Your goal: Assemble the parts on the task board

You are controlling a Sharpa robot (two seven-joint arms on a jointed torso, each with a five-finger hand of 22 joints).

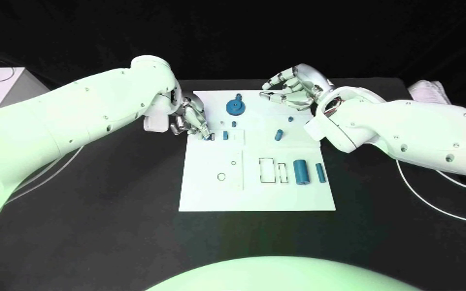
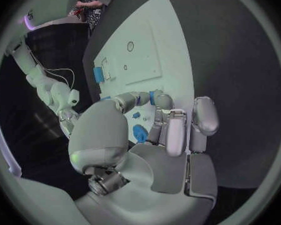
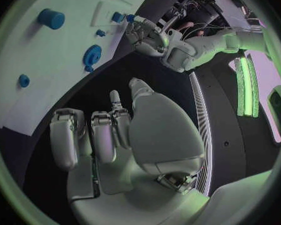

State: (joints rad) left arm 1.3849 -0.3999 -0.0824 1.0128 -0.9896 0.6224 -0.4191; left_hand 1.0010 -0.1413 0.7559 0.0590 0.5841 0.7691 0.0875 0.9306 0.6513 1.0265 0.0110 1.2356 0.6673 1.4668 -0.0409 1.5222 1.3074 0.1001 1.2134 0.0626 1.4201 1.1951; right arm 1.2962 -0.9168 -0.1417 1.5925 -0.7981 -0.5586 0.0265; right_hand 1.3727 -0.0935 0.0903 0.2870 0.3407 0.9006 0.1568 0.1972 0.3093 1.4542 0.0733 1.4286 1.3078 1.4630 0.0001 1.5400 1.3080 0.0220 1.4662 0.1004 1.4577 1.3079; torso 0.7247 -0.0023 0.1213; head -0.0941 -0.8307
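The white task board (image 1: 254, 186) lies in the middle of the table. My left hand (image 1: 191, 121) is at the board's left edge, its fingertips pointing down. In the left wrist view its thumb and a finger pinch a small blue part (image 2: 153, 96). Another small blue part (image 1: 225, 135) stands just to the right of it. A blue round wheel (image 1: 235, 107) sits near the board's back edge. My right hand (image 1: 294, 85) hovers off the back right corner, fingers loosely bent, holding nothing. The right wrist view shows the wheel (image 3: 92, 55) and my left hand (image 3: 143, 35).
Two blue cylinders (image 1: 301, 168) (image 1: 320, 173) lie at the board's right side beside rectangular slots (image 1: 266, 169). A small blue peg (image 1: 279, 134) and a tiny one (image 1: 290, 118) stand mid-board. A white object (image 1: 428, 91) and a cable (image 1: 427, 190) lie at the table's right.
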